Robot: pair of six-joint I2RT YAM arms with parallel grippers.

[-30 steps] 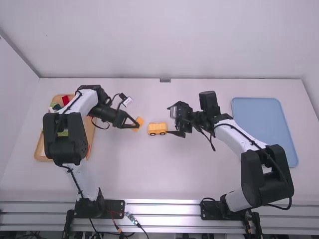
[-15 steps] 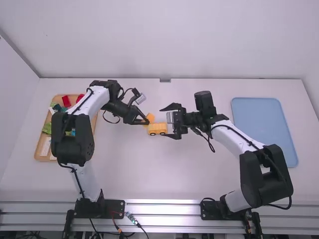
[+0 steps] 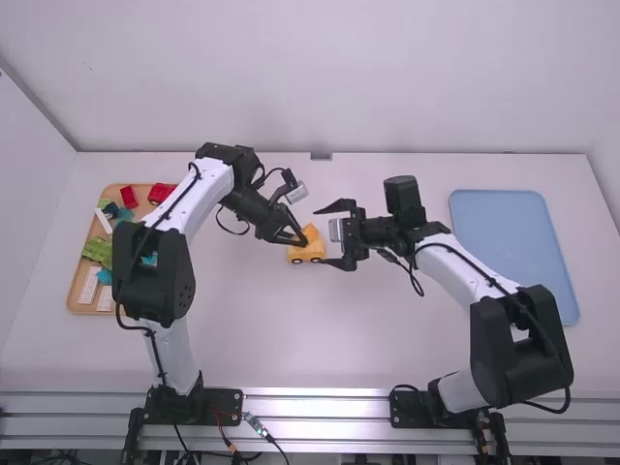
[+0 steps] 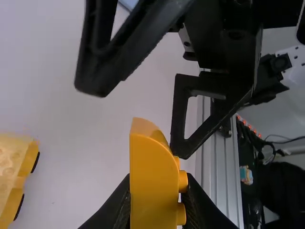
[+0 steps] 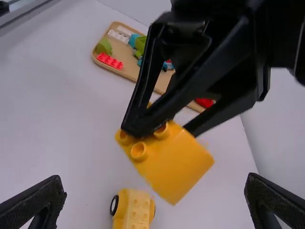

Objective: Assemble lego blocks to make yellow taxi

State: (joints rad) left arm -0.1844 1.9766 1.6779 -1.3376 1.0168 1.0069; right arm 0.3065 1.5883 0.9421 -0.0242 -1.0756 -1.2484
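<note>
High view, tray [image 3: 143, 201] of red, green bricks [image 3: 128, 197], left claw [image 3: 299, 241] pinching yellow block [image 3: 311, 232], right claw [image 3: 322, 237] spread

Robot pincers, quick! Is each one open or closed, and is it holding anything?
Left pincer: closed on a yellow block.
Right pincer: wide open, holding nothing.

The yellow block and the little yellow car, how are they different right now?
The yellow block is held up, clamped in the left gripper, while the car stands on the table.
The block is tilted; the car is level.
The block shows a smooth curved face; the car shows black wheels.
Both are yellow, with round studs.
</note>
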